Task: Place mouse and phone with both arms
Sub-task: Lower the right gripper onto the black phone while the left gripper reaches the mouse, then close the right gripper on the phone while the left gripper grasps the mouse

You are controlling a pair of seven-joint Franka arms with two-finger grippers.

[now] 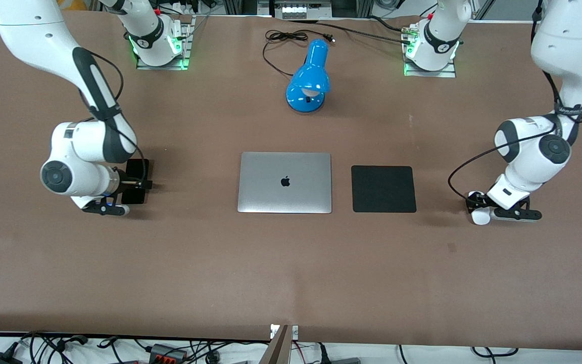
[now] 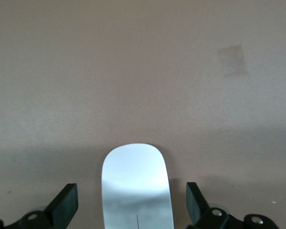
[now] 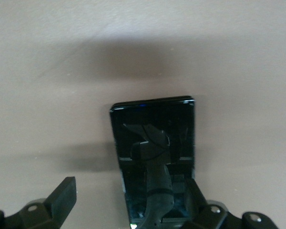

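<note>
The white mouse lies on the brown table toward the left arm's end, about as near the front camera as the laptop's near edge. My left gripper is low over it and open. In the left wrist view the mouse sits between the fingers with a gap on each side. The black phone lies flat toward the right arm's end. My right gripper is low over it and open. In the right wrist view the phone lies between the fingers, close to one and well clear of the other.
A closed silver laptop lies mid-table with a matte black square pad beside it, toward the left arm's end. A blue desk lamp with a black cable stands farther from the front camera, between the two arm bases.
</note>
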